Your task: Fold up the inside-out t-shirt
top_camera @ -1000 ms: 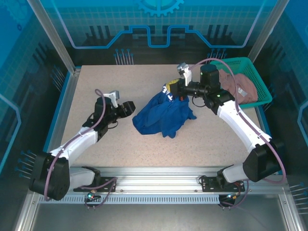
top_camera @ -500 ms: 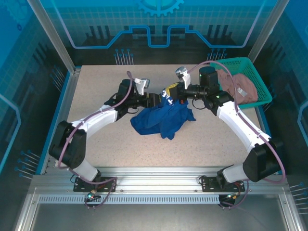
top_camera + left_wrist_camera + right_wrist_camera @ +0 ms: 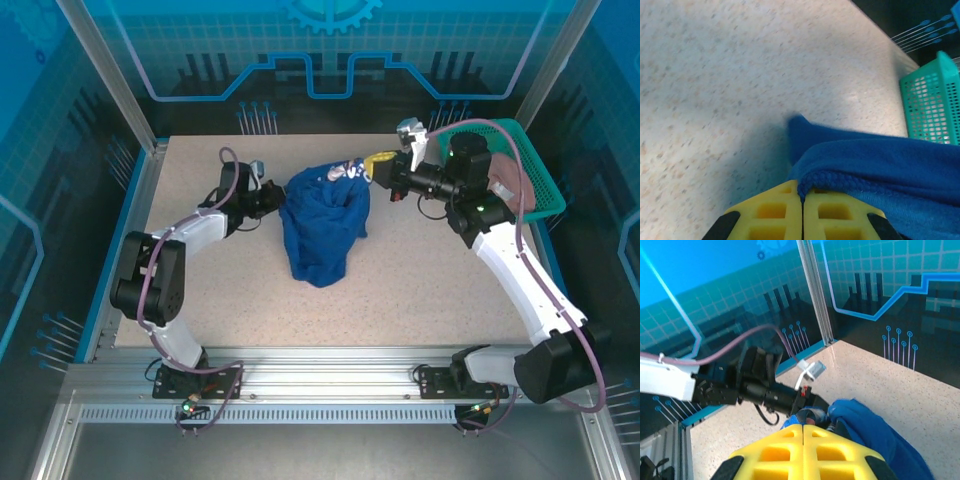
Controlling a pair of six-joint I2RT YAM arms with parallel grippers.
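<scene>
Fingertips (image 3: pixel 771 211) of left gripper (image 3: pixel 274 197) and right gripper (image 3: pixel 378 163) pinched tight on the inside-out t-shirt (image 3: pixel 322 225).
Yellow waffle-moulded pads; soft blue knit spans between them, crumpled tail draped on speckled table (image 3: pixel 430 290).

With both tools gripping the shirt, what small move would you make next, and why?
Probably draw the left tool and right tool a little farther apart. Both are shut on the upper edge of the shirt, which hangs bunched and creased between them. A gentle spread should stretch that edge and open the cloth out for folding.
</scene>
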